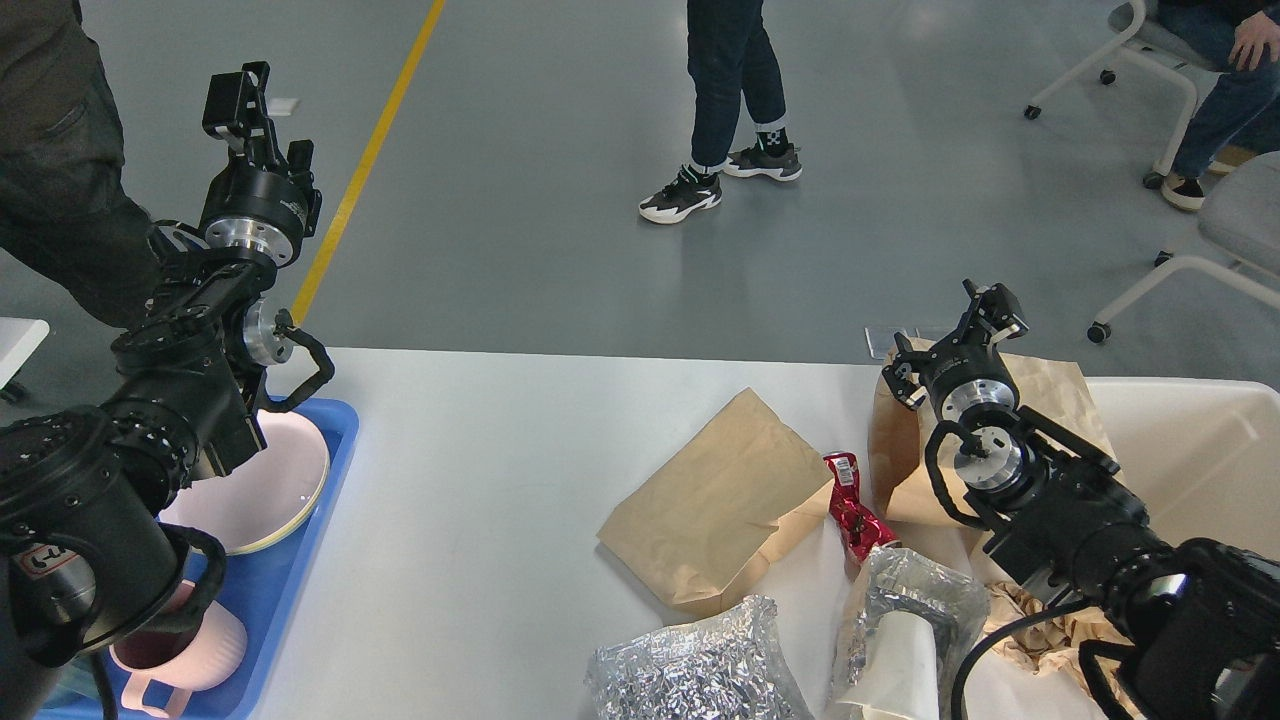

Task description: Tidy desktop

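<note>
My right hand (pixel 985 310) sits at a tan paper bag (pixel 1050 400) on the white worktop (pixel 480 520). Can't tell its grip. Left hand (pixel 240 95) is up high, can't tell either.

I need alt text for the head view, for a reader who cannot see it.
A white desktop holds paper bags, crumpled foil and a red wrapper. The right gripper hovers at a brown bag near a cream bin. The left gripper is raised above a blue tray with a pink bowl and mug.

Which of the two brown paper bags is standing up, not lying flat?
The brown bag by the right claw stands upright, beside the cream bin. The other bag lies flat mid-desktop.
</note>
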You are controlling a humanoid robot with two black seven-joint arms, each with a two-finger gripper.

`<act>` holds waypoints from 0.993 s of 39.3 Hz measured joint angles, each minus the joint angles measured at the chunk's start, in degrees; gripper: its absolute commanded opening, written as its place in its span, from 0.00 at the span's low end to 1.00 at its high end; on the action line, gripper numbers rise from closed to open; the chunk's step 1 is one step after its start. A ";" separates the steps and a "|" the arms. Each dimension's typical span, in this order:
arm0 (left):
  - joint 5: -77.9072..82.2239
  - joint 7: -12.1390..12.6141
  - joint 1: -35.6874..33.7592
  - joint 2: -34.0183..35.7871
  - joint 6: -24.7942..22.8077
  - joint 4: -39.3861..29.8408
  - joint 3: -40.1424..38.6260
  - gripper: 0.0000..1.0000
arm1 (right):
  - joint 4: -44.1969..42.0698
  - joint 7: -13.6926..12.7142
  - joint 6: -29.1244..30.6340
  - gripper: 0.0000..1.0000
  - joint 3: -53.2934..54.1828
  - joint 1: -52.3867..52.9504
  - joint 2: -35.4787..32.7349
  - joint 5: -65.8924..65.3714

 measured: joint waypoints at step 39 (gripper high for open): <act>0.17 -15.15 9.14 -0.21 0.24 -0.01 0.03 0.96 | 0.00 0.05 0.04 1.00 0.00 0.00 0.00 0.00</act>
